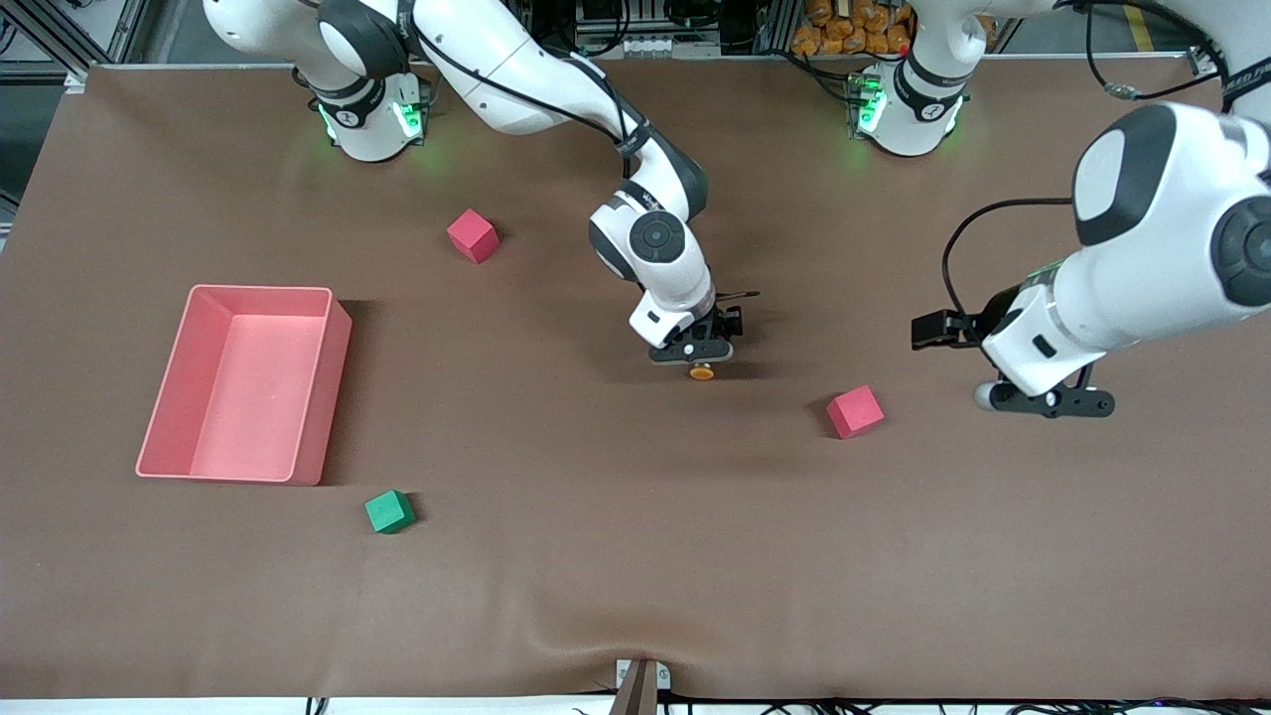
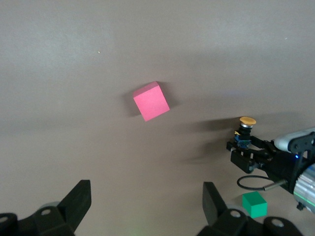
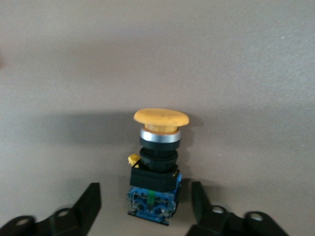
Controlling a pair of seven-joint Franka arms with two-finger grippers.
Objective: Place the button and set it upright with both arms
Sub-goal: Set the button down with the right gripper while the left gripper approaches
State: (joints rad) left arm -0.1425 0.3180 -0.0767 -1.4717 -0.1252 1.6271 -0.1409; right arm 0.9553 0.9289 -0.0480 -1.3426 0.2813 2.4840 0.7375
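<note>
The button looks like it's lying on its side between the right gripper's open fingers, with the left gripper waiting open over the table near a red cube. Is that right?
Yes: the button is on its side. The right wrist view shows it lying down, orange cap at the far end, between the right gripper's open fingers. The rest holds: the left gripper waits open over the table near a red cube.
</note>
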